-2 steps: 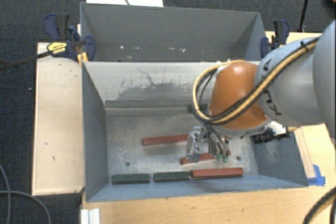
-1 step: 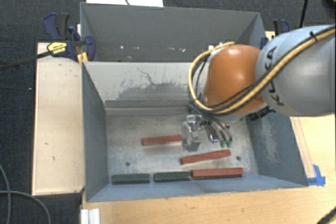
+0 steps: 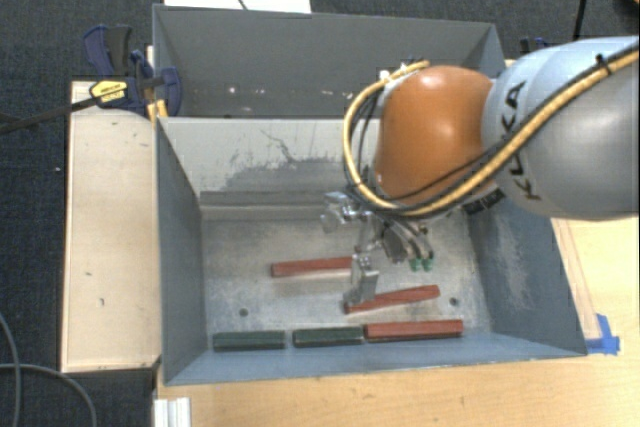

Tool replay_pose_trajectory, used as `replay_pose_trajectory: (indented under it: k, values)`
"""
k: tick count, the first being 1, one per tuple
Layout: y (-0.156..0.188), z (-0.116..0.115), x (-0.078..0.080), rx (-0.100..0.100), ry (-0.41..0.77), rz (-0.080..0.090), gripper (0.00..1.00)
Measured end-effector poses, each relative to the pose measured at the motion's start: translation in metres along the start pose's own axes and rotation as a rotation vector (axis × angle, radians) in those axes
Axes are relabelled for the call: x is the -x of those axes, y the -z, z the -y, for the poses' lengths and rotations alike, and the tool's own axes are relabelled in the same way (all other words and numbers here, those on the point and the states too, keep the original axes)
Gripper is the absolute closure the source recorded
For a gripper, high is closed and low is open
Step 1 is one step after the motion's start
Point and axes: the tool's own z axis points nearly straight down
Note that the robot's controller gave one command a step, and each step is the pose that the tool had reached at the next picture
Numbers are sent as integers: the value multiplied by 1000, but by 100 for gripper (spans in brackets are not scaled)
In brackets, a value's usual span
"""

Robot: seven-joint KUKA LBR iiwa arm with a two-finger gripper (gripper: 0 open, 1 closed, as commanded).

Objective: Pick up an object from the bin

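Observation:
My gripper point(image 3: 361, 287) reaches down into the middle of the bin, below the orange wrist cover. Its fingertips stand between two red-brown bars: one bar point(image 3: 311, 267) lies just to the left of the fingers, the other point(image 3: 402, 297) lies slightly tilted just to their right and seems to touch the lower fingertip. A third red-brown bar point(image 3: 414, 329) lies along the bin's front wall, below the gripper. Nothing shows between the fingers.
Two dark green bars point(image 3: 249, 340) point(image 3: 327, 337) lie end to end along the front wall, left of the third red-brown bar. The arm and its orange cover hang over the bin's right half.

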Motion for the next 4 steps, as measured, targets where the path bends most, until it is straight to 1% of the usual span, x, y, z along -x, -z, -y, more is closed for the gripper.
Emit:
replay_pose_trajectory:
  k: [1,2,3,4]
  values:
    - [-1,1,0,-1,-2,-2,0]
    - [-48,-10,6,-1,25,5,0]
    - [-111,-4,-15,0,107,-5,100]
    - [-111,-4,-15,0,106,-5,100]
